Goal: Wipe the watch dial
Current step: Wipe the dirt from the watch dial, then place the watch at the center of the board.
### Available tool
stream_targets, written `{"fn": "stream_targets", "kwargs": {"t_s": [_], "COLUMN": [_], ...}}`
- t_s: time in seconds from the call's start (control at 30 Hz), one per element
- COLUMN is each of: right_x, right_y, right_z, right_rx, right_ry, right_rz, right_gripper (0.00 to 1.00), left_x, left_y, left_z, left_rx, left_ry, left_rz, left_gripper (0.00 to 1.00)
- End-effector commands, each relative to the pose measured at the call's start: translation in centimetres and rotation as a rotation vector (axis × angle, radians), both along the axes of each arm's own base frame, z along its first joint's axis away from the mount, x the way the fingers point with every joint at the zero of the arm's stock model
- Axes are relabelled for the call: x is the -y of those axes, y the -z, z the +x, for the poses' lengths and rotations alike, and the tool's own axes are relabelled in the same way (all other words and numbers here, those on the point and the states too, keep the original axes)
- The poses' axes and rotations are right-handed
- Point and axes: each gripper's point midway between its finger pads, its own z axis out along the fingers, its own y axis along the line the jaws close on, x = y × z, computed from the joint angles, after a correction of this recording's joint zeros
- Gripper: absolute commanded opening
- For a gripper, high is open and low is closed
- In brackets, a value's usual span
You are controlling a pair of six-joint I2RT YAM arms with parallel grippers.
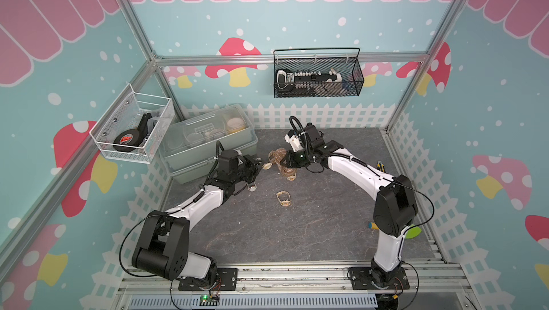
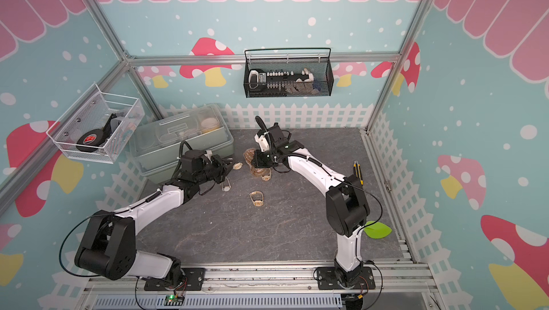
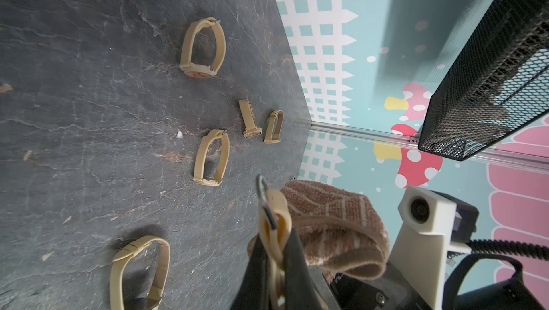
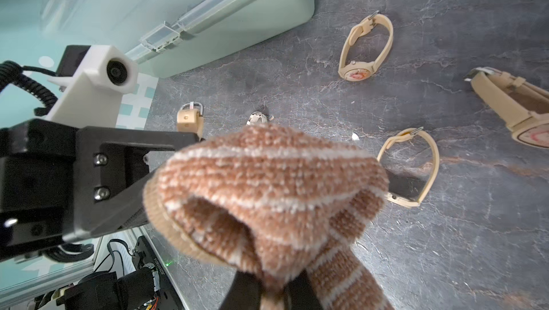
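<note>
Fingers (image 3: pixel 255 270) of our left gripper (image 3: pixel 276 243) are pinched tight on the strap of a beige watch (image 1: pixel 266 166), raised over the table (image 1: pixel 297 228) at far centre. Our right gripper (image 4: pixel 269 290) is clamped on the brown striped cloth (image 4: pixel 267 180), which hangs just right of the watch, nearly touching. So the right arm does the wiping, we reckon, pressing leftward. The strap runs left to right out of the fingers; which way the dial faces, we can't tell. Containers: a lidded clear box (image 1: pixel 190 157) far left, round shapes inside; a white wire basket (image 1: pixel 162 121) holding a tape roll (image 1: pixel 126 140); a black mesh basket (image 1: pixel 318 93) with a black-and-white tool.
</note>
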Motion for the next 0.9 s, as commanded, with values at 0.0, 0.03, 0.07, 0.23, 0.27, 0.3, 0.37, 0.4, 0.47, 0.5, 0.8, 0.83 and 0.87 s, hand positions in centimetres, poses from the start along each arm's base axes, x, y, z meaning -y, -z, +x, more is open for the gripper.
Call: {"fn": "stream_targets", "kwargs": {"t_s": [0.0,0.03,0.07,0.23,0.27,0.3,0.37,0.4,0.47,0.5,0.8,0.83,0.87], "right_x": [-1.1,-1.2,-1.2,-0.4,0.0,0.3,1.4,2.0,3.3,4.0,6.1,6.1,6.2], "right_y": [-1.5,-1.6,-1.8,-2.7,-2.8,-2.9,-3.1,-3.1,-3.3,-3.4,-2.2,-1.8,-1.6], "right_z": [1.5,1.7,2.1,4.7,5.2,5.8,6.7,7.0,7.6,7.8,5.4,4.9,4.3], "right_rx": [0.074,0.077,0.083,0.099,0.100,0.099,0.099,0.101,0.104,0.104,0.075,0.064,0.057], "right_ry": [-0.010,-0.008,-0.005,0.034,0.042,0.051,0.072,0.083,0.105,0.114,0.125,0.127,0.126], "right_rz": [0.026,0.022,0.019,0.033,0.031,0.031,0.027,0.023,0.017,0.015,0.008,0.017,0.021], "right_gripper": [0.00,0.00,0.00,0.00,0.00,0.00,0.00,0.00,0.00,0.00,0.00,0.00,0.00], "left_x": [1.9,1.9,1.9,1.7,1.6,1.4,1.1,1.0,0.7,0.6,0.0,0.0,0.0], "left_y": [-0.8,-0.8,-0.8,-1.0,-1.1,-1.0,-1.1,-1.0,-1.1,-1.1,-1.1,-1.1,-1.0], "left_z": [-1.7,-1.8,-1.9,-2.5,-2.6,-2.7,-2.8,-2.8,-2.8,-2.8,-1.9,-1.8,-1.6], "left_rx": [0.009,0.010,0.009,0.013,0.013,0.012,0.014,0.012,0.012,0.013,0.017,0.018,0.016], "left_ry": [0.093,0.095,0.097,0.095,0.093,0.088,0.078,0.075,0.069,0.068,0.043,0.042,0.041], "left_rz": [-0.036,-0.036,-0.035,-0.032,-0.032,-0.031,-0.032,-0.032,-0.035,-0.036,-0.049,-0.051,-0.051], "left_gripper": [0.00,0.00,0.00,0.00,0.00,0.00,0.00,0.00,0.00,0.00,0.00,0.00,0.00]}}
